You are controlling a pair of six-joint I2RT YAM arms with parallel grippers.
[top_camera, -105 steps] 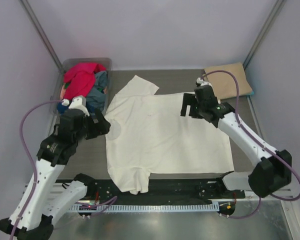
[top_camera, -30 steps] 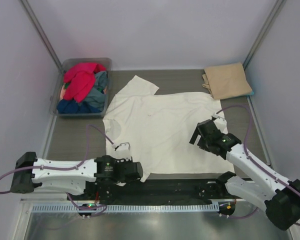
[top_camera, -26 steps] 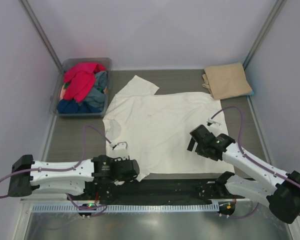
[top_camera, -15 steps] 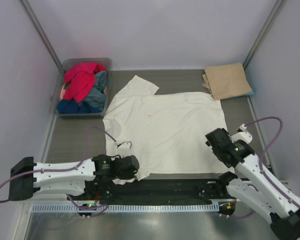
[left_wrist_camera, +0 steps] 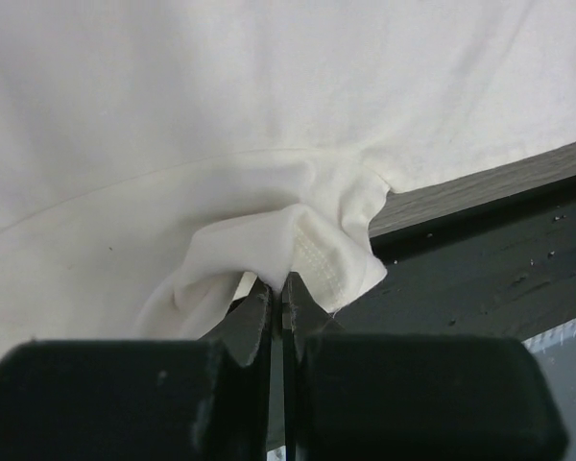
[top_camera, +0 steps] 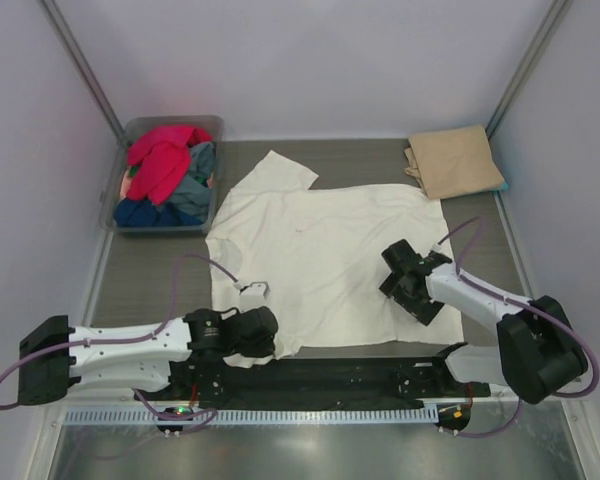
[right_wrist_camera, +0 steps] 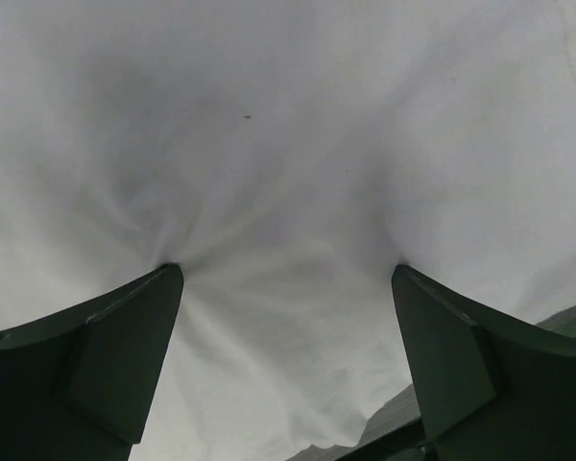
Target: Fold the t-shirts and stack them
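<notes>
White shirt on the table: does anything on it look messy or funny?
Yes. The white shirt lies mostly flat, but its near sleeve is scrunched into a lump, pinched by the left gripper. The open right gripper presses wrinkles into it.

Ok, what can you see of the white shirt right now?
The cream-white shirt is soft, cotton-looking, spread nearly flat on the table, collar to the left, hem to the right. Its far sleeve lies flat; its near sleeve is bunched and pinched in the shut left gripper. The open right gripper presses both fingers into the cloth near the hem, puckering it.
</notes>
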